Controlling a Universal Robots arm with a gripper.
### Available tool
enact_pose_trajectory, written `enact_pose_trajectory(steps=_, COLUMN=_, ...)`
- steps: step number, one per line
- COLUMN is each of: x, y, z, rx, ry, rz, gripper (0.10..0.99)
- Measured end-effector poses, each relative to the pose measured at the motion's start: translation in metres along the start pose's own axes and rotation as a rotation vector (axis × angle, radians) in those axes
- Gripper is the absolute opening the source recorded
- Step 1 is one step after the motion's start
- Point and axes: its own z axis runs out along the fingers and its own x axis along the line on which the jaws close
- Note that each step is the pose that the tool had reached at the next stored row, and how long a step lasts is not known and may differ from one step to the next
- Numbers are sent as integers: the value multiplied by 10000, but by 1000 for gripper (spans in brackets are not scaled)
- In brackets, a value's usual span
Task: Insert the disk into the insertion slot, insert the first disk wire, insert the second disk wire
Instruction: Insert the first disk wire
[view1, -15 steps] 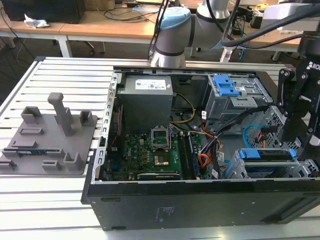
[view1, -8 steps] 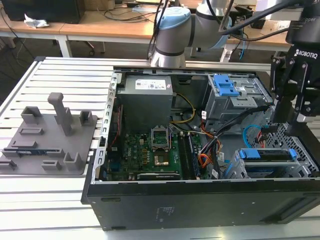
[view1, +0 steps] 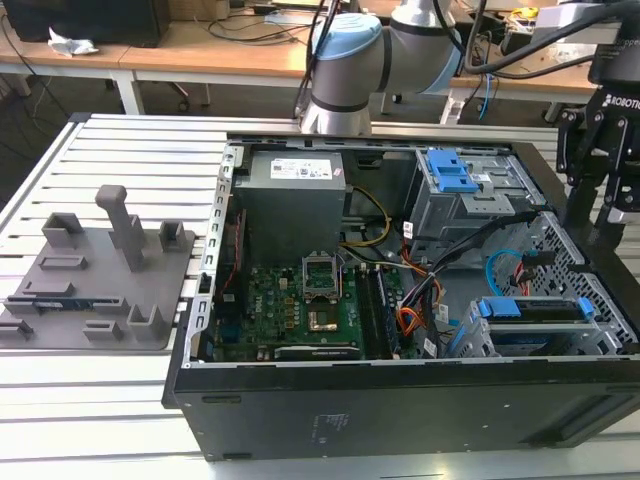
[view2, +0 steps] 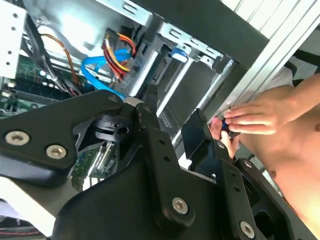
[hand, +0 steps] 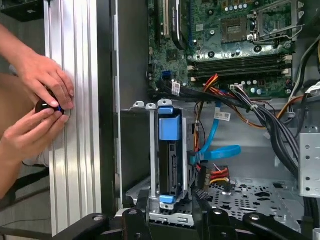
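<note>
On a slatted aluminium table (view1: 120, 420) stands an open computer case (view1: 400, 410). Wooden desks (view1: 200, 50) lie behind the case, and a grey moulded fixture (view1: 100, 265) sits beside it on the exterior view's left. Inside the case, the disk (hand: 169, 145) sits in the insertion slot (hand: 134, 187). The gripper (view1: 595, 222) hangs over the case's edge near that slot, fingers apart and holding nothing. Just beside the disk, inside the case, run the second disk wire (hand: 216, 142) and the first disk wire (hand: 216, 175); I cannot tell whether either is plugged in. Outside the case wall, a person's hands (hand: 42, 82) pinch a small dark object (hand: 47, 106).
</note>
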Motion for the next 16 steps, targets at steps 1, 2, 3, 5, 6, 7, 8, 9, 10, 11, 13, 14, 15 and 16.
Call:
enact_pose_trajectory(steps=1, x=-3, y=1, z=1, rx=-9, ry=-2, rz=31, gripper=471)
enact_pose_trajectory(steps=2, x=-4, y=0, z=2, rx=-34, ry=-1, rz=127, gripper=471)
enact_pose_trajectory(steps=3, x=-5, y=0, z=2, rx=-59, ry=1, rz=212, gripper=471)
enact_pose_trajectory(steps=5, x=-12, y=1, z=15, rx=-123, ry=-4, rz=437, gripper=471)
enact_pose_trajectory(steps=6, x=-21, y=12, z=25, rx=-115, ry=0, rz=480, gripper=471)
enact_pose_trajectory(steps=7, x=-40, y=30, z=34, rx=-78, ry=-2, rz=496, gripper=471)
enact_pose_trajectory(steps=8, x=-64, y=47, z=36, rx=-41, ry=4, rz=507, gripper=471)
enact_pose_trajectory(steps=9, x=-81, y=56, z=39, rx=-16, ry=6, rz=513, gripper=471)
enact_pose_trajectory(steps=10, x=-117, y=70, z=47, rx=30, ry=9, rz=515, gripper=471)
enact_pose_trajectory(steps=11, x=-149, y=75, z=52, rx=60, ry=16, rz=515, gripper=471)
enact_pose_trajectory(steps=13, x=-172, y=76, z=74, rx=74, ry=13, rz=518, gripper=471)
enact_pose_trajectory(steps=14, x=-180, y=76, z=88, rx=77, ry=12, rz=520, gripper=471)
enact_pose_trajectory(steps=15, x=-188, y=77, z=106, rx=79, ry=15, rz=522, gripper=471)
enact_pose_trajectory(steps=16, x=-195, y=77, z=122, rx=80, ry=14, rz=522, gripper=471)
